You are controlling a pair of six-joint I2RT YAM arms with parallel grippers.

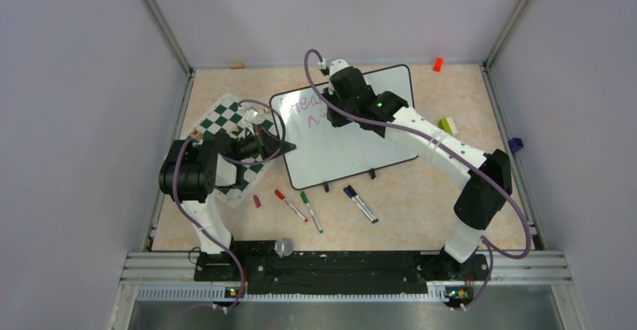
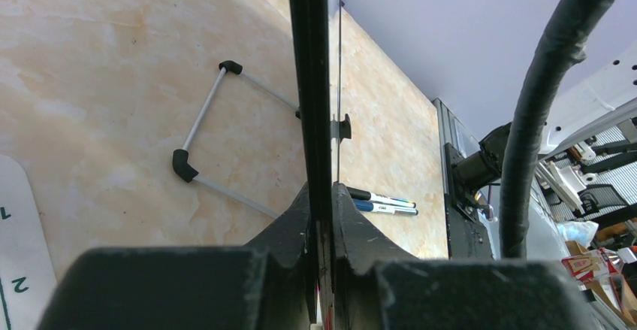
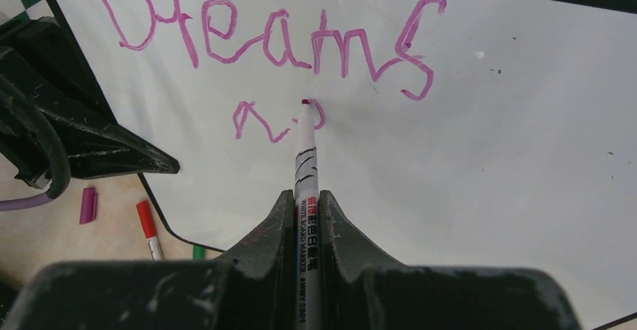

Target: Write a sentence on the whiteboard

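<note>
We see a beige marbled surface. The whiteboard stands on it, its left edge between the left fingers and its face under the right fingers. A checkered mat lies left of the left fingers. On their near side lie a purple cap, a red marker, a green marker and two dark-capped markers touching each other. Well right of the right fingers sits a yellow-green block.

left claw | clamped on whiteboard edge | markers beyond
</note>
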